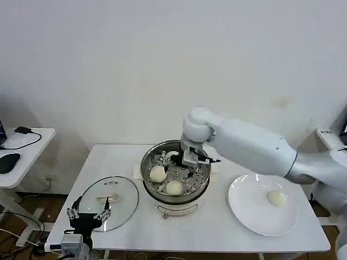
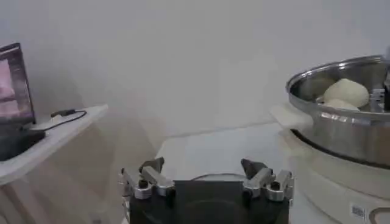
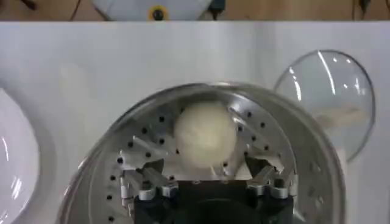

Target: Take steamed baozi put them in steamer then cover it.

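A white rectangular tabletop (image 1: 227,227) stands before a plain pale wall (image 1: 162,54). A round clear glass lid (image 1: 120,208) with a pale knob lies flat near the tabletop's front left corner. A flat round white plate (image 1: 249,208) rests toward the right side, well apart from the lid. Off to the left stands a smaller white side desk (image 1: 30,154), carrying a black computer mouse (image 1: 7,161), a small black box with a black cable (image 1: 23,130), and a laptop with a lit screen (image 2: 13,82).

Head view high above table, left wrist beside steamer (image 2: 341,115), right wrist directly over it
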You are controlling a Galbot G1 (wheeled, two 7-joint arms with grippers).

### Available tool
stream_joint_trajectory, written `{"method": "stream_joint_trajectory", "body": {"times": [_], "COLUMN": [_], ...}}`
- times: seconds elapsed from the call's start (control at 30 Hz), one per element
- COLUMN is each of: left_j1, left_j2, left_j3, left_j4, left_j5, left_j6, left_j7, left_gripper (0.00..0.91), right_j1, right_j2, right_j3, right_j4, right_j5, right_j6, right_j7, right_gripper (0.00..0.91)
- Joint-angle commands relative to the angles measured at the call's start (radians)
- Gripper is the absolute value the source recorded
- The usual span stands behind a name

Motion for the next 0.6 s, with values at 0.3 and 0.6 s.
{"method": "stream_joint_trajectory", "body": {"times": [0.3, 0.6], "left_j1": [-0.009, -0.021], "left_j2": [0.024, 0.050], "left_j3": [0.023, 0.045], "left_j4": [0.002, 0.000], "left_j5": [-0.004, -0.011], "left_j6": [0.001, 0.005], "left_j7": [0.006, 0.011], "left_gripper": [0.907, 0.907], "right_j1": [0.185, 0.196], "right_j2": [-0.269, -0.501], "right_j3": [0.078, 0.038], "right_j4": [-0.010, -0.005], "right_j5": [0.339, 0.381], "right_j6": [-0.336, -0.623], "right_j7": [0.139, 0.043], "right_gripper": [0.907, 0.907]}}
